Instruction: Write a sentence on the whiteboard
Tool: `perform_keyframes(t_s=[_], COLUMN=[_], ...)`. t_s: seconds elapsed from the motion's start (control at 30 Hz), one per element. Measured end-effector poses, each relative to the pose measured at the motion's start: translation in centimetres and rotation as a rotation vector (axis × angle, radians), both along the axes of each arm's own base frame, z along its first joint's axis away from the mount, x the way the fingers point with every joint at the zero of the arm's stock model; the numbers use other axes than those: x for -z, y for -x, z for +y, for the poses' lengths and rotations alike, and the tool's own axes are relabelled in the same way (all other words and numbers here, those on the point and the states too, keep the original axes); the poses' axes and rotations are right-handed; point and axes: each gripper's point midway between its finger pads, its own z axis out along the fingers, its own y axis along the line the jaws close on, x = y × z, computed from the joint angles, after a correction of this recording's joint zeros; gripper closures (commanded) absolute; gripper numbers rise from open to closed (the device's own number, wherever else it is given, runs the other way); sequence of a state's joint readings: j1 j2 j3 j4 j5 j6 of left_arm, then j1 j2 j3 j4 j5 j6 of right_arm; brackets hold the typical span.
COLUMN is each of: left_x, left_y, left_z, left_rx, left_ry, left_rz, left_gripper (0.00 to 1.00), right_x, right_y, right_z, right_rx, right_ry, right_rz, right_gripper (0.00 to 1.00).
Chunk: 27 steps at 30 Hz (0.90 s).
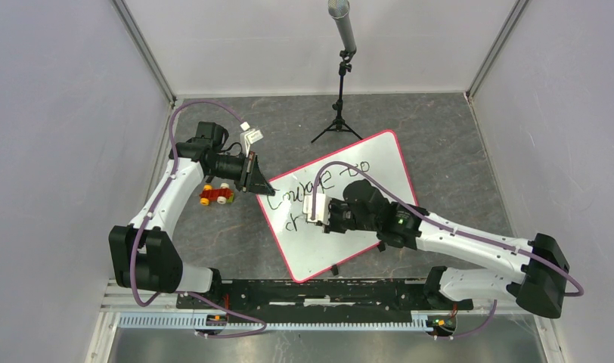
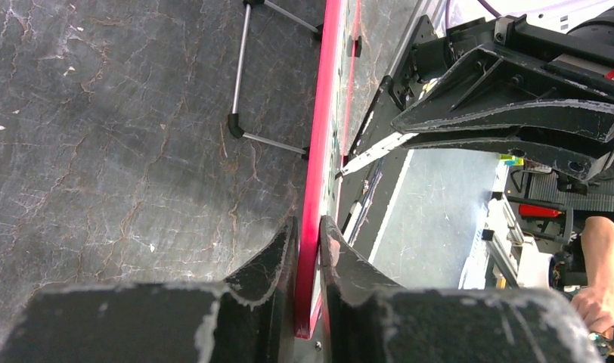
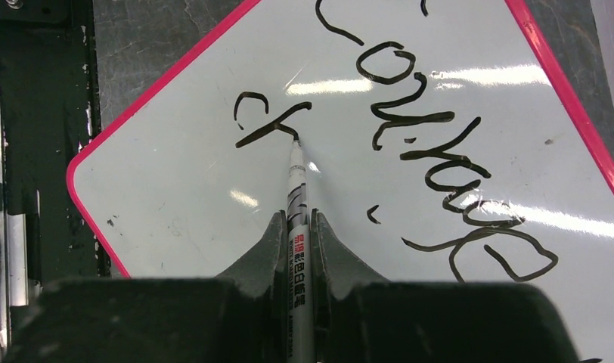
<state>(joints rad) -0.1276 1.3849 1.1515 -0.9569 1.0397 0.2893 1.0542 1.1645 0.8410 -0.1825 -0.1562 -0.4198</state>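
Right tool [image 3: 297,218] grips a marker [image 3: 296,170], tip on the sentence [image 3: 410,121]; left tool [image 2: 308,225] clamps the whiteboard [image 2: 319,151] rim.

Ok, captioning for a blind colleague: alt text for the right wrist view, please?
The right pincer grips a marker, its tip on the whiteboard at the barely begun second line of a black handwritten sentence.

On the whiteboard [image 1: 383,151], the handwritten black sentence [image 1: 323,180] reads "Courage to" on its upper line. The lower line shows "c" plus one unfinished letter. The print on the marker [image 3: 297,204] barrel is illegible.
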Motion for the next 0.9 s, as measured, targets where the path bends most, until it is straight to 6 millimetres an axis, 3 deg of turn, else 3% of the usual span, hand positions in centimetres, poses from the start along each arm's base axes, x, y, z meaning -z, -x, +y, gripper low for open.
perform_keyframes(t_s=[0.53,0.9], left_x=[0.1,0.0], left_y=[0.0,0.0], left_z=[0.0,0.0], left_rx=[0.0,0.001], left_ry=[0.001,0.004], left_rz=[0.005,0.007], left_gripper=[0.98,0.98], right_x=[2.1,0.7], right_y=[2.2,0.7], right_z=[-0.9,-2.3], right_rx=[-0.071,0.009], right_ry=[0.066,0.048], right_rz=[0.062,0.033], right_gripper=[1.0,1.0])
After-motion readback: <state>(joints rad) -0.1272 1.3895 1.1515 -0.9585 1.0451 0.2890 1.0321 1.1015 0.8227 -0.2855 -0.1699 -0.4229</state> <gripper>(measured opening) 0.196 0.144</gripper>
